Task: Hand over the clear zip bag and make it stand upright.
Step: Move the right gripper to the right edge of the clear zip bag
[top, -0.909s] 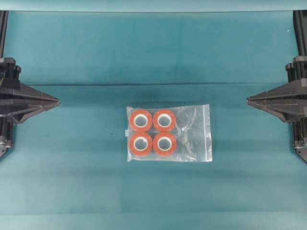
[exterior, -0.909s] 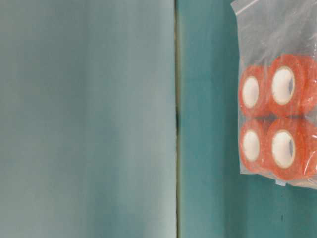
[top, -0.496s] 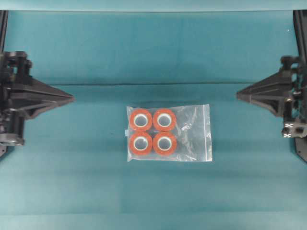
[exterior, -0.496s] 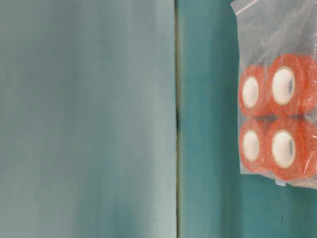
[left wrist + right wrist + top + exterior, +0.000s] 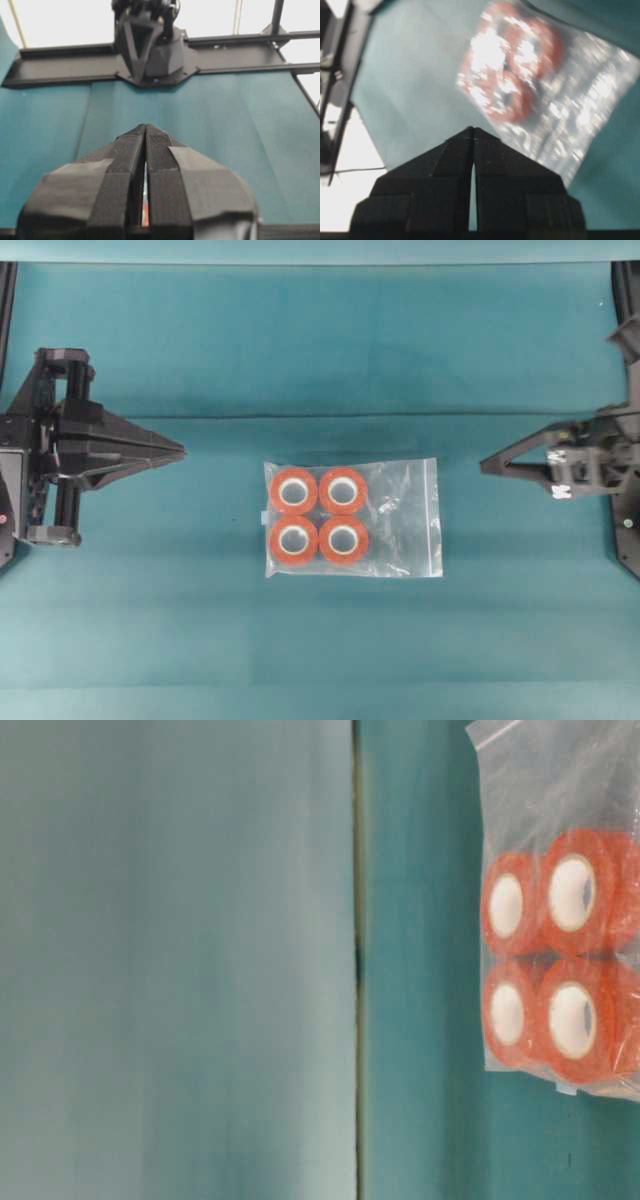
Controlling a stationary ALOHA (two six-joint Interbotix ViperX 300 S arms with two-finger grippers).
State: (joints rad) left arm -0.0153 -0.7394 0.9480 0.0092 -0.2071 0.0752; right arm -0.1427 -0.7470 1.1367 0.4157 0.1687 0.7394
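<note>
Clear zip bag [image 5: 352, 518] flat mid-cloth, four orange tape rolls [image 5: 318, 516] bunched left, zip strip [image 5: 433, 517] at right edge. Left gripper [image 5: 180, 450] and right gripper [image 5: 485, 466] both pressed together, well apart from bag. Advice: spread right jaws before descent, pinch empty zip edge, not rolls.

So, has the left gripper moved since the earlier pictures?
Yes. In the overhead view the left gripper, shut, has advanced rightward toward the clear zip bag, which lies flat in the same place.
</note>
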